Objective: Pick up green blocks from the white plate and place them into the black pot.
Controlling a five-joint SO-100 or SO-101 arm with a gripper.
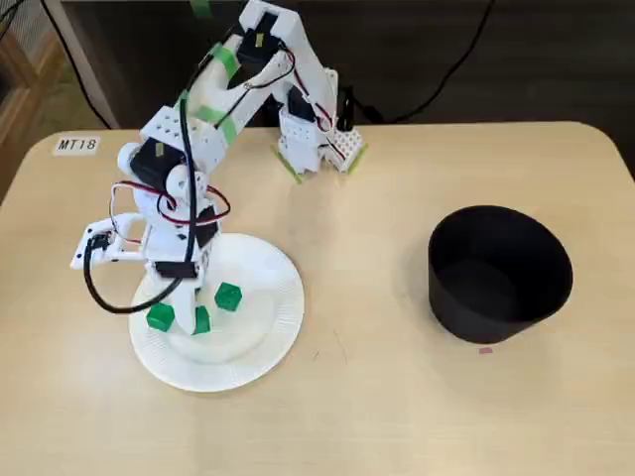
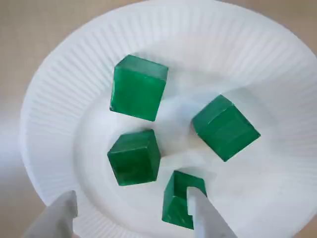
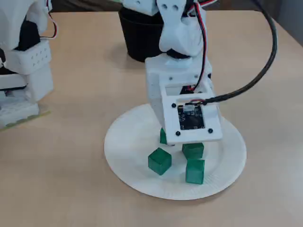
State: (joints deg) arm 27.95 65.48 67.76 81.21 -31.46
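Nearest to us in the wrist view, the white two-finger gripper (image 2: pixel 129 194) hangs low over the plate, its fingers (image 2: pixel 208 220) spread wide with nothing between the pads. The right-hand fingertip in that view overlaps the nearest green cube block (image 2: pixel 173 206); we cannot tell whether it touches. Just beyond, the middle green block (image 2: pixel 133 157) lies within the gap, and we judge it the better target. To grasp it well we would ease forward and a little left so the nearest block stays outside the right finger. We would then turn the wrist until the pads face two flat sides, lower to mid-height and close squarely. As a cube it has no long axis: its edges look equal. It sits flat, turned slightly off the line between the fingers, with one vertical edge towards us. Farther on, the right green block (image 2: pixel 225 126) sits diagonally and the far green block (image 2: pixel 137 87) lies beyond it. All four lie apart on the flat centre of the white ridged paper plate (image 2: pixel 59 99). The black round pot (image 1: pixel 496 312) stands well apart to the right in a fixed view, on the light wooden table (image 1: pixel 377 397), with no green showing inside.
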